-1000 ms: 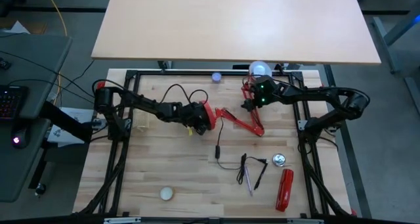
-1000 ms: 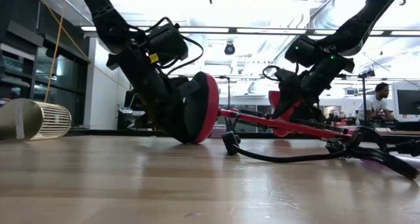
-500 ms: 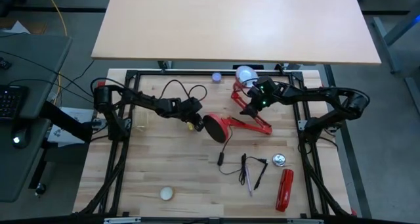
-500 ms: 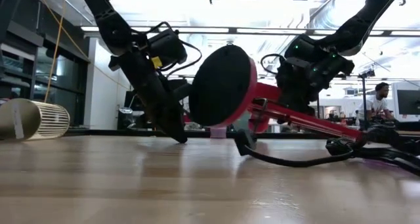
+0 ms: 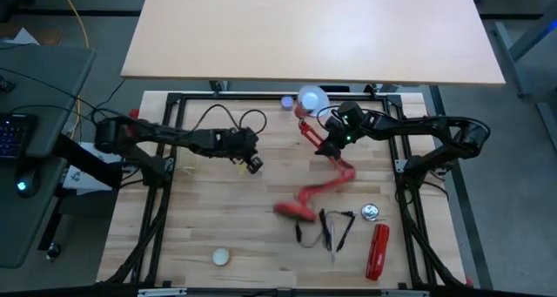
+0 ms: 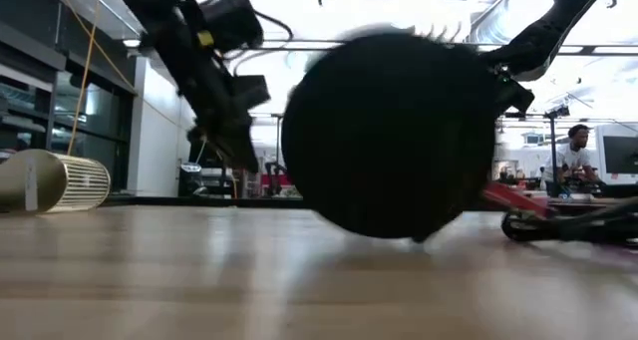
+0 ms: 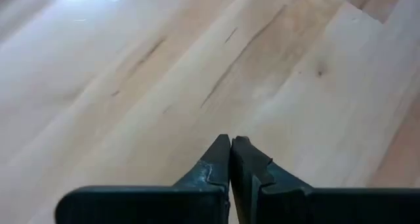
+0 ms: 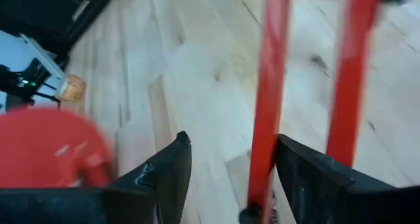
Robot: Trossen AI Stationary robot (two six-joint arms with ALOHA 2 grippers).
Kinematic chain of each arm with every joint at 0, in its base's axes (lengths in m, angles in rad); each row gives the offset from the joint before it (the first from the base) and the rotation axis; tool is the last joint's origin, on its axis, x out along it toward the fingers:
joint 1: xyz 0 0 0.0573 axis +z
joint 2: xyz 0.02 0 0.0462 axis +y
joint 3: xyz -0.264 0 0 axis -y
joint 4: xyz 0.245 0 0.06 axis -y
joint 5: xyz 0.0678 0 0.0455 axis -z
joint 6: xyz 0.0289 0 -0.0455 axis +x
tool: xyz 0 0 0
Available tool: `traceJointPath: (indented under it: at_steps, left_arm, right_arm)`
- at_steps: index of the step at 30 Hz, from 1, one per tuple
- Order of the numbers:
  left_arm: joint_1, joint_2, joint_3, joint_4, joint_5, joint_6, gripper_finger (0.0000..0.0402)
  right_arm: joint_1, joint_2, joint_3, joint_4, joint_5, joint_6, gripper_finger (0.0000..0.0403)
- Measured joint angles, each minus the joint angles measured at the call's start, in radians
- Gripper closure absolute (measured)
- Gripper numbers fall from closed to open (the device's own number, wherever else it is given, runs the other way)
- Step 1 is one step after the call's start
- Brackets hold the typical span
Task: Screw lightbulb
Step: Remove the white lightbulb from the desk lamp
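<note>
The left tool (image 5: 253, 164) has come away from the lamp base (image 5: 293, 210), which it was pushing against a second ago. It has pulled back towards its own side and now hangs over bare worktop (image 5: 218, 210). In the left wrist view its fingers are pressed together with nothing between them. The base has swung across to the front of the worktop. It is blurred in the high view, and its dark underside (image 6: 389, 141) fills the middle of the low view. The right tool (image 5: 333, 142) still has the red lamp arm (image 5: 341, 175) loosely caught. In the right wrist view the fingers are part-way spread around one red strut (image 8: 268, 86), which looks loose rather than pinched. The white-lined shade (image 5: 310, 97) has drifted along the back rail towards the middle. The lightbulb (image 5: 372, 212), as best I can tell, is the small whitish-grey rounded thing lying untouched on the worktop, near the lamp's black cord and just behind a red cylinder (image 5: 379, 249), well apart from the shade. So screwing has not begun: the lamp is unsettled, loosely caught by one tool only, and the socket is not visible. My guess is that the lamp must come to rest before the free left tool can fetch the bulb.
</note>
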Motion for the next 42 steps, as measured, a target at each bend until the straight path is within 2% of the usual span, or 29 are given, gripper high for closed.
traceJointPath:
  at_steps: [4,8,11,14,16,19,23,24,27,28,30,38,42]
  left_arm:
    - [-0.075,-0.13,-0.027,-0.057,-0.043,-0.075,0.0402]
    - [-0.208,-0.238,-0.088,-0.056,-0.082,-0.241,0.0402]
    - [-0.333,-0.278,-0.116,0.041,-0.1,-0.364,0.0401]
    - [-0.446,-0.252,-0.076,0.158,-0.081,-0.39,0.0402]
    - [-0.492,-0.205,0.02,0.158,-0.061,-0.365,0.0402]
    - [-0.514,-0.105,0.236,0.045,-0.057,-0.229,0.0402]
    - [-0.494,0.056,0.574,-0.085,-0.041,0.165,0.0402]
    - [-0.482,0.104,0.644,-0.115,-0.001,0.261,0.0402]
    - [-0.422,0.256,0.805,-0.208,0.24,0.48,0.0402]
    - [-0.402,0.306,0.849,-0.232,0.318,0.522,0.0402]
    - [-0.365,0.401,0.936,-0.29,0.408,0.586,0.0402]
    - [-0.268,0.732,1.341,-0.519,0.448,0.762,0.0402]
    - [-0.251,0.874,1.527,-0.689,0.562,0.772,0.0402]
  right_arm:
    - [0.001,0.0,0.0,-0.017,0.008,0.026,0.0195]
    - [0.001,0.0,-0.001,-0.017,0.033,0.034,0.0195]
    - [-0.001,0.001,-0.002,-0.021,0.08,0.043,0.0195]
    - [-0.001,0.001,-0.003,-0.021,0.118,0.066,0.0195]
    - [-0.002,0.01,-0.003,-0.014,0.134,0.08,0.0195]
    - [-0.003,0.041,-0.003,0.002,0.137,0.102,0.0195]
    - [0.008,0.105,-0.003,0.052,0.124,0.129,0.0195]
    - [0.01,0.119,-0.002,0.077,0.116,0.132,0.0195]
    - [0.017,0.15,0.002,0.136,0.107,0.155,0.0195]
    - [0.02,0.156,0.002,0.148,0.107,0.163,0.0195]
    - [0.025,0.161,0.002,0.163,0.106,0.169,0.0195]
    - [0.047,0.161,0.002,0.16,0.099,0.145,0.0195]
    - [0.047,0.161,0.001,0.159,0.097,0.139,0.0195]
